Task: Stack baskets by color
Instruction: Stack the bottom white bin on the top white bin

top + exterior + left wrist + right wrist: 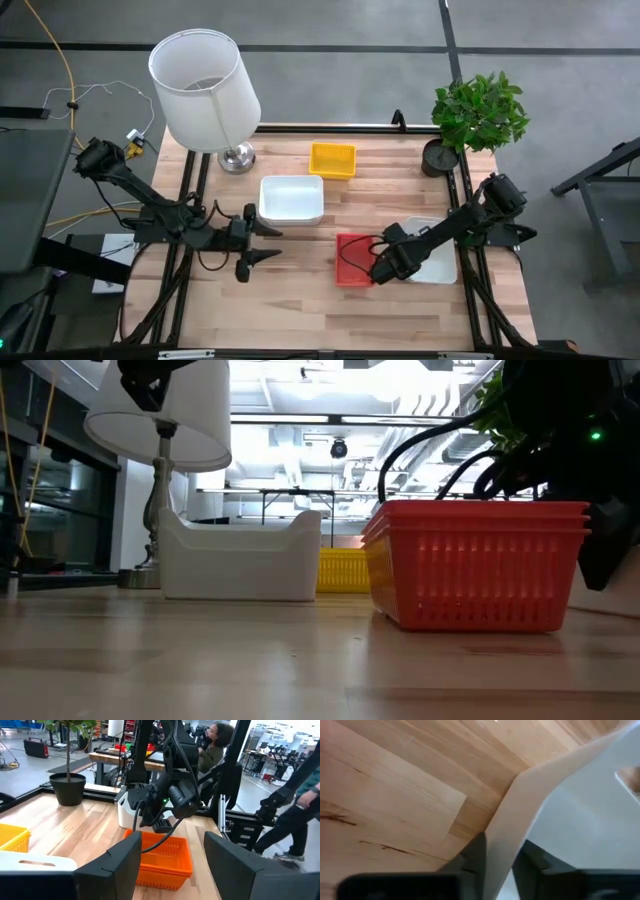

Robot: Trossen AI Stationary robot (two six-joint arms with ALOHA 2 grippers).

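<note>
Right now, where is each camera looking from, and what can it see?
High view: from above, straight down on the table, both arms, left gripper open.
Low view: at tabletop height, facing the red baskets.
Left wrist view: past its own fingers toward the right arm.
Right wrist view: right gripper straddling a white basket wall.
High and low views share the red baskets and lamp.

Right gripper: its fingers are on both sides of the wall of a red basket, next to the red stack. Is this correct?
Not quite. The wall is white, not red. The right wrist view shows the right gripper with a finger on each side of a white basket wall. The rest holds: that basket stands next to the red stack.
</note>
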